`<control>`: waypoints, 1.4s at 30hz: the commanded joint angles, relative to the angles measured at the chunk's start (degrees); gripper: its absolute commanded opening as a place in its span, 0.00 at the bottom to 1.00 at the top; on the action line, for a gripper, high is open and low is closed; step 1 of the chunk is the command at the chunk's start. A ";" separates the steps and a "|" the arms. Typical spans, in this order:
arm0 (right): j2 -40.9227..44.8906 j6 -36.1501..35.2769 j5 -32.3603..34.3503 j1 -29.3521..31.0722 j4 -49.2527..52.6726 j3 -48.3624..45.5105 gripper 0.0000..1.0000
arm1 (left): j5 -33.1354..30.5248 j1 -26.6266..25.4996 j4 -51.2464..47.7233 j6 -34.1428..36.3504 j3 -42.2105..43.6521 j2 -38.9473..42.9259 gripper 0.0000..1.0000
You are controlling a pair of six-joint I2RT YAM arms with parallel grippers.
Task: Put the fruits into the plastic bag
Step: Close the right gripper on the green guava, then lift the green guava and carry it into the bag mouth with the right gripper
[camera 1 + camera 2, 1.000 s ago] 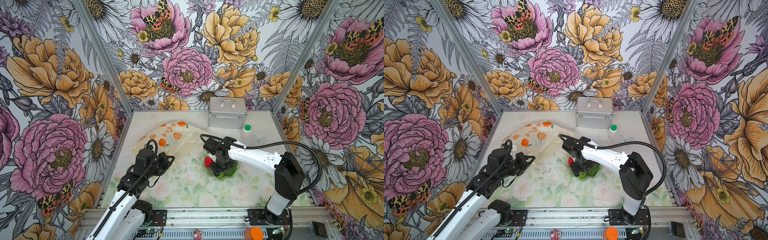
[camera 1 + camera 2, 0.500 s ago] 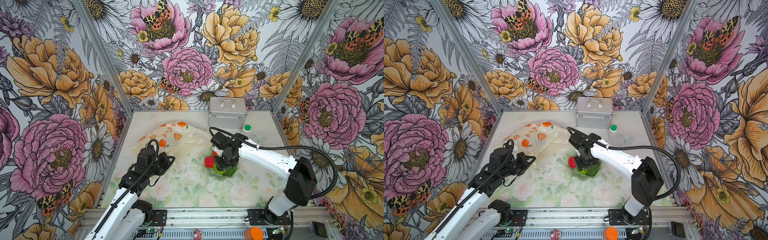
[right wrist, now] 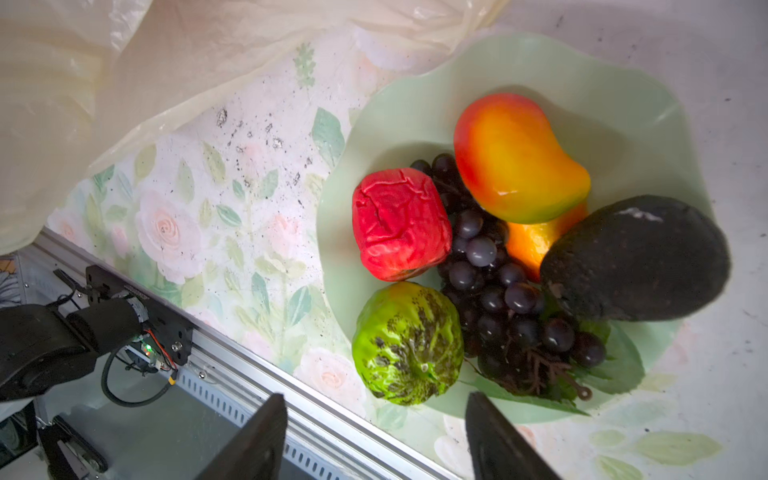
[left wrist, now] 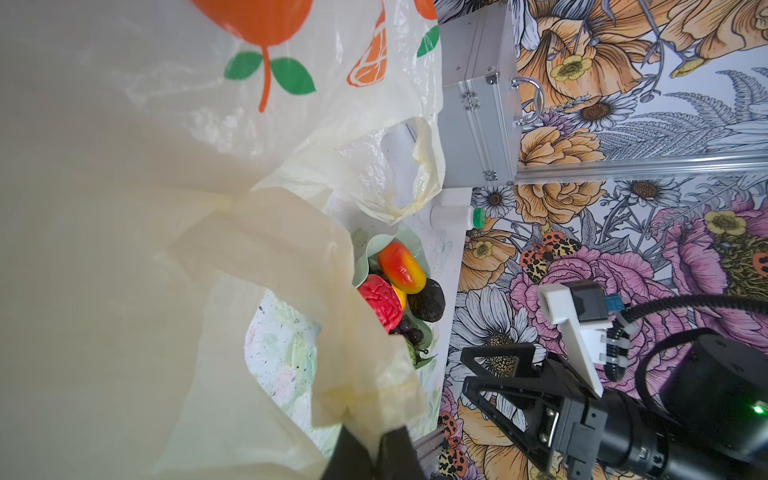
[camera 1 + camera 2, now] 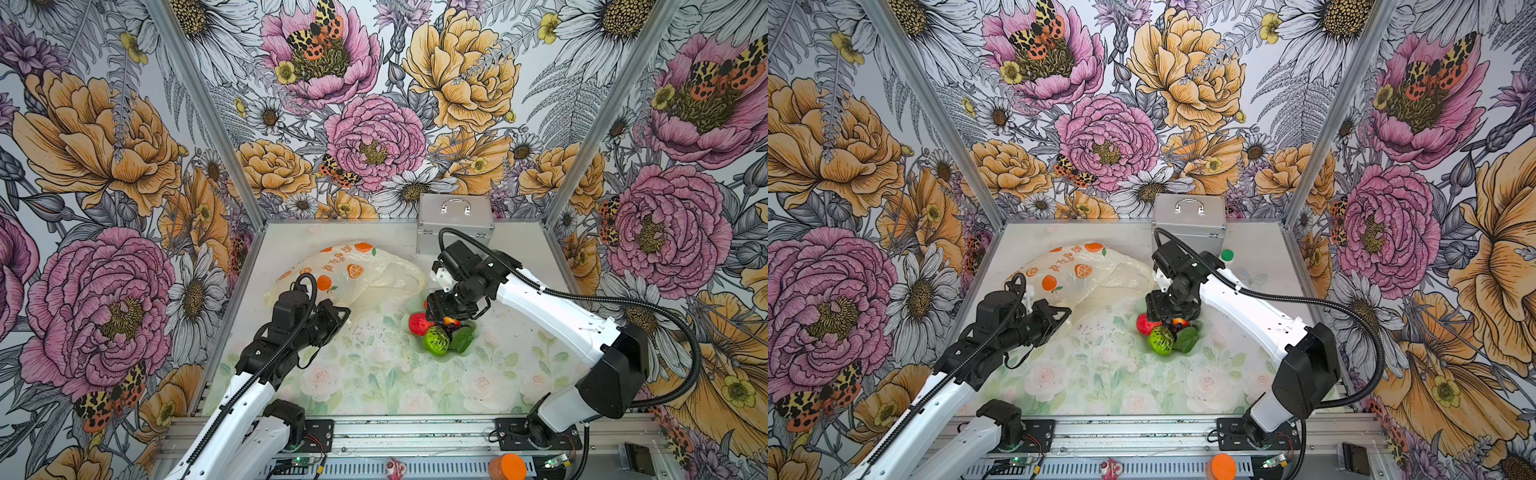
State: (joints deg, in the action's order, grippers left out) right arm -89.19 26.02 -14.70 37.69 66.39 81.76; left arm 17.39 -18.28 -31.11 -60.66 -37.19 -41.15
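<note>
Resting on a pale green scalloped dish [image 3: 415,116], the fruits [image 3: 490,249] are seen heaped close together, none of them inside the plastic bag [image 5: 365,278]. A wrinkled red apple [image 3: 401,224] is pressed against a dark purple grape bunch [image 3: 494,282]. A glossy mango [image 3: 515,162], red shading into yellow-orange, is laid at the bunch's other side. A dark, rough-skinned avocado [image 3: 636,257] is set at the dish's rim, and a bright green fruit [image 3: 407,345] mottled with black lies beside the apple. A green leaf [image 3: 615,365] is partly covered by the grapes.

The bag is spread on the table's left rear part in both top views, just beside the dish. It is thin, translucent and cream-yellow, creased, and printed with orange fruits and slices [image 5: 1075,266]. One of its loop handles is pinched between the closed fingers of the left gripper [image 4: 374,446] and is lifted off the floral mat [image 5: 374,374].

The right gripper [image 3: 374,399] is held just above the dish, its jaws spread apart with nothing between them.
</note>
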 commanded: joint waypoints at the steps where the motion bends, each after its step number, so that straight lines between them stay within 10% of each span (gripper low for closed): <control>1: -1.55 -1.06 -0.05 0.69 -0.30 -3.14 0.77 | 0.61 0.58 0.09 1.51 -1.07 -0.01 0.00; 20: -11.39 -3.20 4.76 6.06 -1.78 -4.93 0.87 | 1.47 1.50 0.15 1.41 0.28 0.28 0.00; 33: -8.96 -1.00 7.12 6.14 -2.23 -3.63 0.52 | 2.96 3.11 0.18 1.95 0.20 -0.16 0.00; 42: -0.28 1.97 3.26 3.48 -0.91 -2.94 0.52 | 3.82 3.35 0.17 2.83 -0.84 -0.21 0.00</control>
State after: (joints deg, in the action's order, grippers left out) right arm -93.54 26.13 -9.63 42.57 65.34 76.66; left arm 19.84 -15.46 -31.14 -59.53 -37.08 -41.41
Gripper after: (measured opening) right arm 0.592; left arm 0.047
